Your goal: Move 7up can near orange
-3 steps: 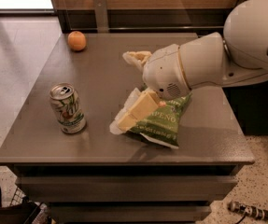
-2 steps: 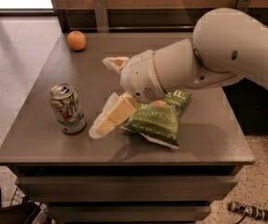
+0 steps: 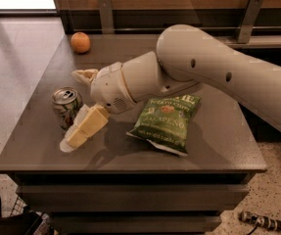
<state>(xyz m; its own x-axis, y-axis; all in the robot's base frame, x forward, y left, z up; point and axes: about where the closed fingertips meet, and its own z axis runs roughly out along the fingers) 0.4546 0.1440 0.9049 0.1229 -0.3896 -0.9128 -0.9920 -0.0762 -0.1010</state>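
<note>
The 7up can (image 3: 65,106) stands upright near the left edge of the dark table (image 3: 218,153), its silver top facing up. The end effector (image 3: 74,107) is at the can, with its two pale fingers spread wide apart. One finger (image 3: 84,75) lies behind the can, toward the back of the table. The other (image 3: 87,128) slants down in front and to the can's right side, with its tip well above the table surface. The can sits in the gap between them and the jaws are not closed on it. The near finger overlaps the can's lower right side in this view and may be brushing it, though contact cannot be made out for certain.

The orange (image 3: 80,42) rests at the far left corner of the table, well apart from the can and from the end effector. A green chip bag (image 3: 167,121) lies flat near the middle of the table, just to the right of the wrist. The thick cream-coloured arm (image 3: 218,67) reaches in from the right side and passes above the bag's upper edge.
</note>
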